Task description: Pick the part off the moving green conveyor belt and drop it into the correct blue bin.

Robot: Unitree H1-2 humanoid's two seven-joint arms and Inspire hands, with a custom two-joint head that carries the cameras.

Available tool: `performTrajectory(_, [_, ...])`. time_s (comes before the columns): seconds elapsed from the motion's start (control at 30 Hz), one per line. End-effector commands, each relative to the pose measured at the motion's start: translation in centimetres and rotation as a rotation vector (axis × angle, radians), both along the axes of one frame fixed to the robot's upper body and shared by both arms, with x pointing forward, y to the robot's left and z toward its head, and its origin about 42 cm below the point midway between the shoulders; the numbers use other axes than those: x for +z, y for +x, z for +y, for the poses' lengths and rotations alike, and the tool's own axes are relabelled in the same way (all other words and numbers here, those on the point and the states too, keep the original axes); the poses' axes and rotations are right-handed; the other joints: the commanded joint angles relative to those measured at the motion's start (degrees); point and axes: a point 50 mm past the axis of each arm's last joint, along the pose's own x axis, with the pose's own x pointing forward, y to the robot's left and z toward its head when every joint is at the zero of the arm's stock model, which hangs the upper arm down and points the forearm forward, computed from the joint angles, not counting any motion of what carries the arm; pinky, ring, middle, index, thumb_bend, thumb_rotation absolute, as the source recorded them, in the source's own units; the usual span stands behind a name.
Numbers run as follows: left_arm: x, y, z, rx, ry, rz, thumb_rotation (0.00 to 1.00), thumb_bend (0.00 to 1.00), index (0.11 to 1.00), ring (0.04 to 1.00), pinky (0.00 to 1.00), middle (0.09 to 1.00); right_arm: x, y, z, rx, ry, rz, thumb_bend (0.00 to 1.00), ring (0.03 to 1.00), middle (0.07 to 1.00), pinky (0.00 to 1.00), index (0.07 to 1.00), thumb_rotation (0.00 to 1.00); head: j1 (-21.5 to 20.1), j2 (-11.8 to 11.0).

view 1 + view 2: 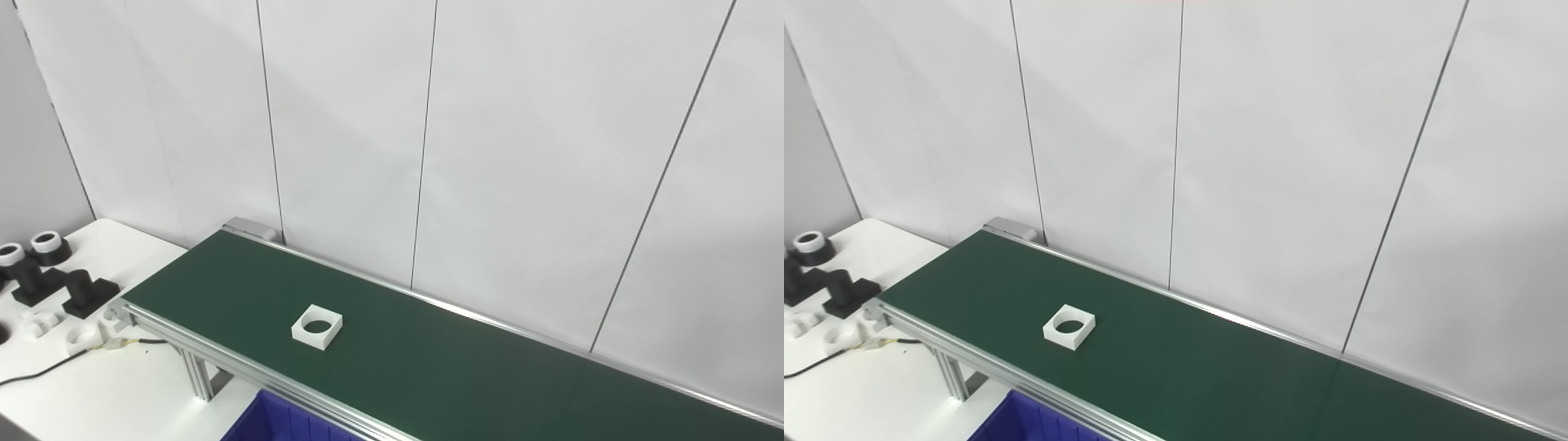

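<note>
A white square part (316, 326) with a round hole through it lies flat on the green conveyor belt (429, 355), toward the belt's left end and near its front rail. In the right eye view the same part (1069, 327) shows on the belt (1182, 361). A corner of a blue bin (282, 419) shows under the belt's front rail at the bottom edge. Neither of my hands nor my arms appear in either view.
A white table (92, 380) on the left carries black stands (79, 291), black-and-white rings (46, 245), small white parts (40, 321) and a black cable (37, 370). A white panelled wall (490, 153) stands right behind the belt.
</note>
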Motion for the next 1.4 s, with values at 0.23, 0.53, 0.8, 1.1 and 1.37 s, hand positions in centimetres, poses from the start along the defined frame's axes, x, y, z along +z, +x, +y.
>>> performTrajectory(0.23, [1.3, 0.1, -0.8, 0.04, -0.006, -0.062, 0.0, 0.67, 0.68, 0.7, 0.7, 0.731, 1.5, 0.3, 0.4, -0.004, 0.031, -0.099, 0.5, 0.71, 0.767, 0.57, 0.779, 0.02, -1.01, 2.13])
performTrajectory(0.53, [4.4, -0.2, 0.3, 0.072, -0.032, -0.184, 0.0, 0.55, 0.713, 0.715, 0.71, 0.745, 2.0, -0.2, 0.9, 0.0, 0.038, -0.118, 0.52, 0.707, 0.763, 0.58, 0.779, 0.05, -3.38, 4.88])
performTrajectory(0.8, [9.4, 0.1, 1.5, 0.033, -0.099, -0.384, 0.0, 0.52, 0.717, 0.702, 0.74, 0.727, 2.7, -0.4, 1.1, 0.0, 0.046, -0.145, 0.59, 0.689, 0.754, 0.56, 0.765, 0.0, -6.33, 6.65])
performTrajectory(1.1, [12.2, 3.0, 4.0, 0.02, -0.066, -0.522, 0.01, 0.58, 0.741, 0.699, 0.76, 0.733, 3.0, -0.5, 1.4, 0.009, 0.06, -0.15, 0.64, 0.679, 0.736, 0.57, 0.739, 0.0, -9.2, 7.48])
performTrajectory(1.37, [13.7, 7.5, 6.2, 0.088, -0.013, -0.576, 0.04, 0.58, 0.728, 0.689, 0.72, 0.738, 2.8, -0.1, 1.4, 0.011, 0.057, -0.147, 0.65, 0.674, 0.734, 0.56, 0.741, 0.0, -10.03, 6.97])
